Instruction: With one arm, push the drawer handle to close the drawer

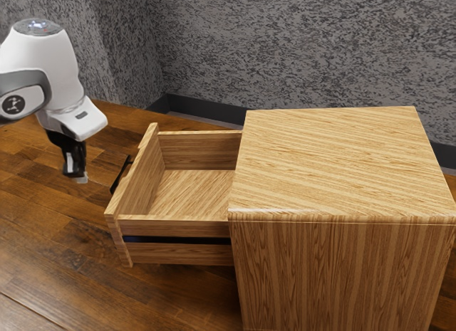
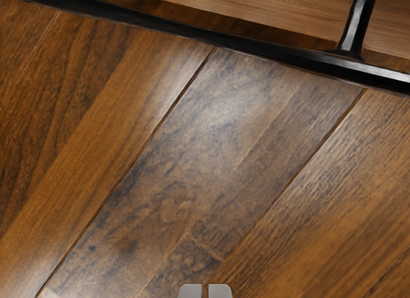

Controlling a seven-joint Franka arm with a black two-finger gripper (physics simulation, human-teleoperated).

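Drawer standing well out from its cabinet; approach stage judged to be in hand, the push itself not begun. The pale wood-grain drawer (image 1: pixel 199 191) was seen at the centre-left of the exterior frame, hollow and without contents, its box running out from the square-topped, wood-grain cabinet (image 1: pixel 335 164) that took up the right half. The slim black bar handle (image 1: pixel 120 176) was noted on the outer face of the tall wooden front panel (image 1: pixel 152 176), left of centre. The white, rounded robot arm (image 1: pixel 60 64) was reaching in from the upper left, with the black two-finger gripper (image 1: pixel 79 177) pointed down over the dark brown plank floor (image 1: pixel 43 231), just to the left of the handle and apart from it. In the wrist view the light grey fingertips (image 2: pixel 190 291) were found drawn together, a thin dark line between them and nothing gripped; floor was seen between them and the handle bar. For the next move, it was judged that the fingers should be kept together, brought level with the bar near its middle, and driven toward the right of the exterior frame, along the drawer's run. Height was thought to need care: too high a pass could carry the tips over the panel's edge, and an off-centre push might skew the drawer in its opening.
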